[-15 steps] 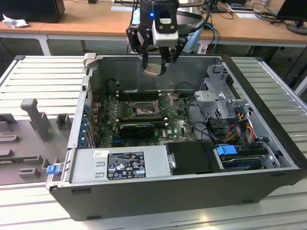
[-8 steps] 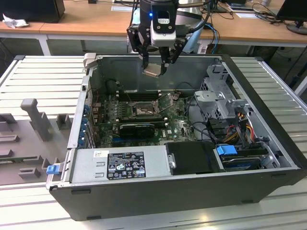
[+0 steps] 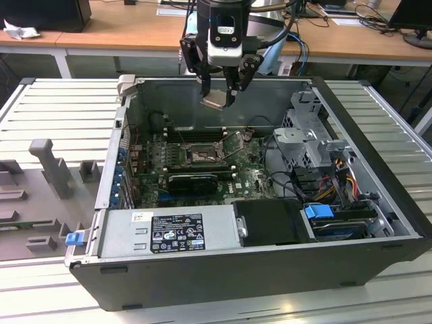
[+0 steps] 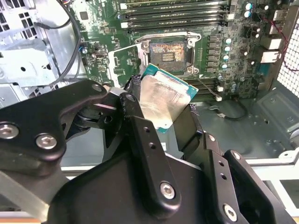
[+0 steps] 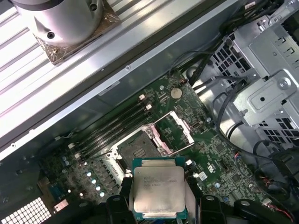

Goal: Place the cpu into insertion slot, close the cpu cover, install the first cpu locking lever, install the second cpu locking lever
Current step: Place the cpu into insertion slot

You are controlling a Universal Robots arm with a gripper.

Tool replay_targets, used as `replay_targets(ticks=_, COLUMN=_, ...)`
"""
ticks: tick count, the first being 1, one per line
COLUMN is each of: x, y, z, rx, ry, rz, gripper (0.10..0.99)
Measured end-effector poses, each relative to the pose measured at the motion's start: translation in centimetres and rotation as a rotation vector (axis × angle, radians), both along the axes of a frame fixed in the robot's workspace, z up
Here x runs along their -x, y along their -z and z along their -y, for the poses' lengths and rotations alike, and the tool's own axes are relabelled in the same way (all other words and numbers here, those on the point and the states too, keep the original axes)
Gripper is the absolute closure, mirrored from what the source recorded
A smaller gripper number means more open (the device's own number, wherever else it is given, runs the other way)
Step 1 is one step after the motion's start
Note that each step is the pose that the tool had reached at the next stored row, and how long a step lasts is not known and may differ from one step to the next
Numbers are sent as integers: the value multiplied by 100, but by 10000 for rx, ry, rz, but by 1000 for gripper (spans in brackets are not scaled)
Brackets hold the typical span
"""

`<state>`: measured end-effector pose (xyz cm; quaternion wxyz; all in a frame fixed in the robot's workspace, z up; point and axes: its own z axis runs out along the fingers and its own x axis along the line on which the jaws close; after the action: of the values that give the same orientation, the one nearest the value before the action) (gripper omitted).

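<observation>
My gripper (image 3: pixel 219 98) hangs over the open computer case, shut on the cpu (image 3: pixel 214 103). The cpu is a square chip with a silver-grey top and a green edge. In both wrist views it sits between the black fingers (image 4: pixel 134 99), well above the board. Below it on the green motherboard lies the insertion slot (image 3: pixel 201 154), a dark square socket with a metal rim (image 4: pixel 169 51) (image 5: pixel 138 149). The cpu cover (image 5: pixel 175 131) stands flipped open beside the socket, also seen as a raised frame (image 4: pixel 123 61). The socket is bare.
The black case (image 3: pixel 378 253) walls the board in on all sides. Long memory slots (image 4: pixel 175 13) run next to the socket. A black expansion card (image 3: pixel 192 181), the power supply (image 3: pixel 165 233), a metal drive cage (image 3: pixel 314 131) and loose cables (image 3: pixel 341 179) crowd the case in the exterior view.
</observation>
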<state>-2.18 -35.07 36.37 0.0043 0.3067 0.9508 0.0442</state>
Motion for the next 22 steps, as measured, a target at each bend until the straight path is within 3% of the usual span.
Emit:
replay_targets(ticks=13, x=0, y=59, z=1, rx=3, ry=282, rz=-3, gripper=557)
replay_targets(ticks=22, x=0, y=63, z=1, rx=3, ry=1100, rz=-3, gripper=557)
